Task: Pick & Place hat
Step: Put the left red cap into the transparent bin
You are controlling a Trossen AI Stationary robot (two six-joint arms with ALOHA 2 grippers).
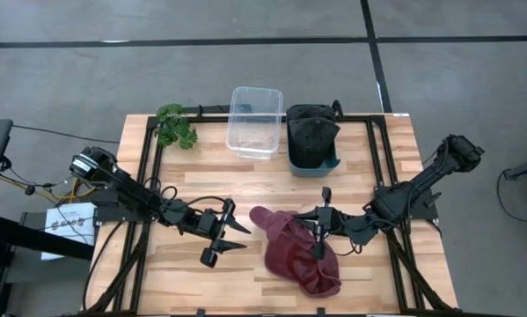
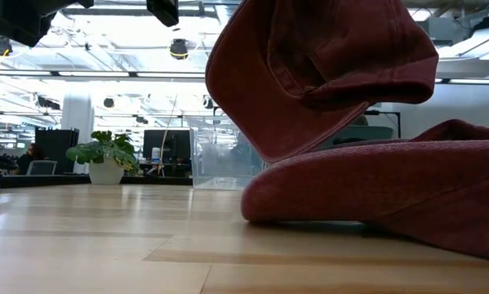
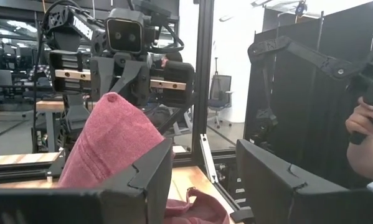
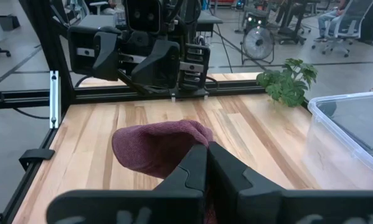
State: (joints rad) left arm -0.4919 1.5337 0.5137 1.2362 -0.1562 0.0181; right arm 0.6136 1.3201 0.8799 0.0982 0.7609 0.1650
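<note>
Maroon hat (image 2: 366, 155) fills the low view, held up near the table's (image 1: 395, 167) front edge, right of centre. Right gripper (image 1: 318, 231) has its fingers pinched tight on the crown fabric, whole hat lifted. Left gripper (image 1: 221, 233) waits part open and empty beside it. I'd lift slowly so the fabric doesn't slip free.

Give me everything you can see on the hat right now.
The hat is a dark red, soft fabric cap held up over the wooden table, front centre-right. The right hand is shut on its upper part, holding it whole in the air above a second dark red cap on the wood. The left hand is open beside it, not touching.
</note>
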